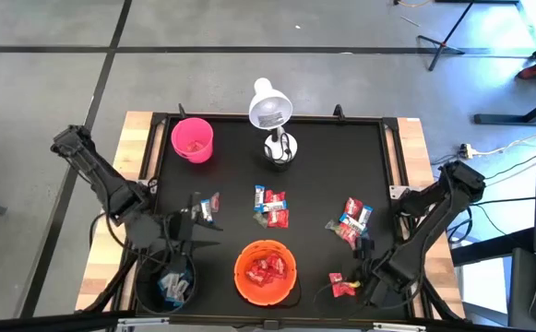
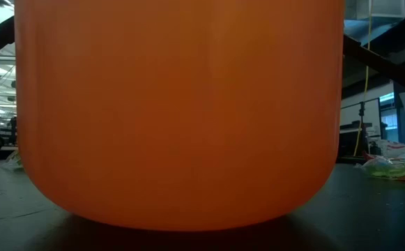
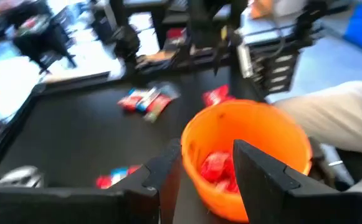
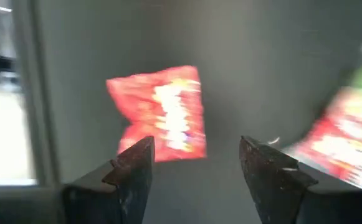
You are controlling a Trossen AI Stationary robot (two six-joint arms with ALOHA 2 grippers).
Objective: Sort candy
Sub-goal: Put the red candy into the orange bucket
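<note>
Candy lies in small heaps on the black mat: blue-and-white pieces [image 1: 209, 207], a mixed heap [image 1: 270, 206], another [image 1: 352, 221], and red pieces [image 1: 344, 284] near the front right. My right gripper [image 1: 362, 275] points down, open, just above one red candy [image 4: 162, 112], its fingers touching nothing. My left gripper [image 1: 203, 231] stands open and empty above the mat, left of the orange bowl [image 1: 266, 272], facing that bowl [image 3: 249, 143]. Red candy [image 3: 217, 167] lies inside the bowl.
A black bowl [image 1: 168, 281] with blue-and-white candy stands at the front left. The pink cup [image 1: 192, 140] and a white lamp [image 1: 270, 109] stand at the back. The orange bowl [image 2: 181, 111] fills the low view. A second red candy [image 4: 346, 140] lies beside my right gripper.
</note>
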